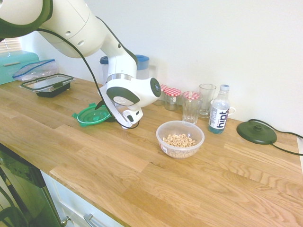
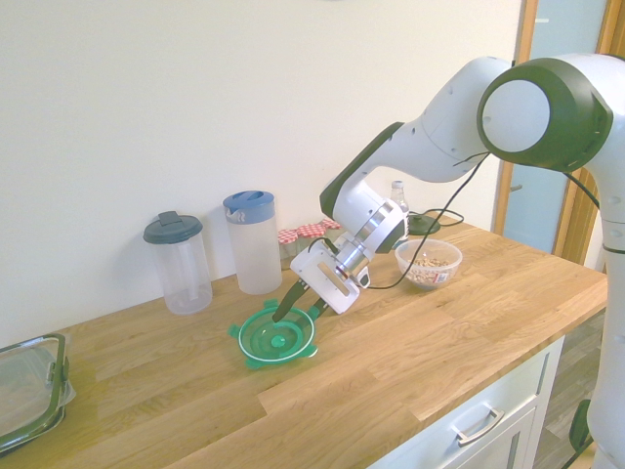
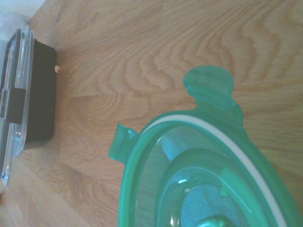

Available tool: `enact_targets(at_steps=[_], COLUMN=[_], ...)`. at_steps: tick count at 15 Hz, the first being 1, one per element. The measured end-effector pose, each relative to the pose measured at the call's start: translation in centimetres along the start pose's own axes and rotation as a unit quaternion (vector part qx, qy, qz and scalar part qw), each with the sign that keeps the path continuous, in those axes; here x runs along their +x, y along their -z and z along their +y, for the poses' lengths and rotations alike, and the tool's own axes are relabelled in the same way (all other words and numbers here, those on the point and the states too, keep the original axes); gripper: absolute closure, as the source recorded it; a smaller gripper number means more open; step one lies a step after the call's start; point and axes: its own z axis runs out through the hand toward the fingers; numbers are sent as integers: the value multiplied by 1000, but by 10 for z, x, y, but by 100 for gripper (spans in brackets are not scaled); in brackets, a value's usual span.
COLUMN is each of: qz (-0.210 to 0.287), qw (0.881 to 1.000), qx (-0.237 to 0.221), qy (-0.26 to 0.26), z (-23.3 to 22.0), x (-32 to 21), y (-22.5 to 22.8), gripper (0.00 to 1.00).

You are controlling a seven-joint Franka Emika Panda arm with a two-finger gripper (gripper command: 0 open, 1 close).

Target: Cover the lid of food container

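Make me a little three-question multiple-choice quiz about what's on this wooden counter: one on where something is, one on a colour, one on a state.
1. Where is the round translucent green plastic lid?
A. flat on the wooden counter
B. on the cereal bowl
C. on a jug

2. What colour is the cap of the frosted plastic jug by the wall?
A. red
B. blue
C. yellow

3. The small round clear plastic bowl of ring cereal is:
A. covered
B. tipped over
C. uncovered

Answers: 1 A, it lies on the wood under the gripper. 2 B, the cap is blue. 3 C, the cereal shows from above, with no lid.
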Motion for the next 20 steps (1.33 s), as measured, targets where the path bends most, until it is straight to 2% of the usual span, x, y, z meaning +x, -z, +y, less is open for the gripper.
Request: enact_targets(at_steps=[15,20], qz=[6,20], qw=[1000,997], qx=[-20,-71], qy=[8,5], z=[-1,-7], x=[-1,-6], y=[-3,-12], gripper=[100,100])
